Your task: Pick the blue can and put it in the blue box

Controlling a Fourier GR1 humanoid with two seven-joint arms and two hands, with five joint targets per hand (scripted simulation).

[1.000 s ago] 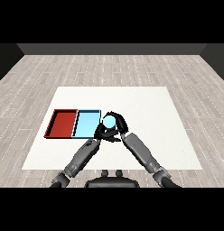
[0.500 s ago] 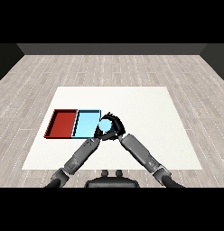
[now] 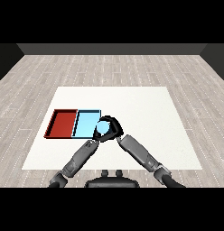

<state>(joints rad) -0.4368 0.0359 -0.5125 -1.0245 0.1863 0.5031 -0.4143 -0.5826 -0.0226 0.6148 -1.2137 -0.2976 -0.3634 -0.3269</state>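
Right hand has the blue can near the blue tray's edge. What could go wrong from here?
The blue can is curled in the right hand over the right rim of the light blue tray, so letting go now might catch the rim and tip it outside. The left hand sits just below the can and could be bumped. Overshooting left would reach the red tray.

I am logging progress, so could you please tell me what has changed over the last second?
The right hand, curled round the blue can, carried it left to the right edge of the blue tray. The red tray, blue tray and left hand stayed put.
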